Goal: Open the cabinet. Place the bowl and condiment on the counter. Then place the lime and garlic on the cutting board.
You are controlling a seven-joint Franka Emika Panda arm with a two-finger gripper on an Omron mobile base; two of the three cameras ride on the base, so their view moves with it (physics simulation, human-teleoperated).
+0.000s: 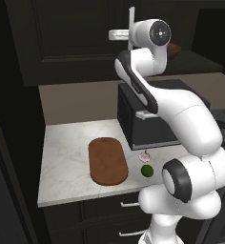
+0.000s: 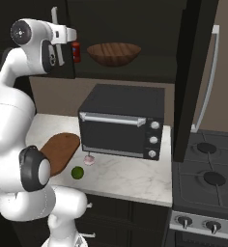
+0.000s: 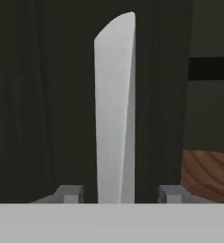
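Cabinet, near-black, above the bench at 12 o'clock: rigid hinged doors, judged light-swinging; silver bar handle, smooth and possibly slippery, is best taken mid-length; tool is set apart astride the handle, not yet clamped.

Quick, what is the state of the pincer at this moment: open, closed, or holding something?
Pincer: open, its two tips on either side of the cabinet handle, a gap left on both sides; not gripping it yet.
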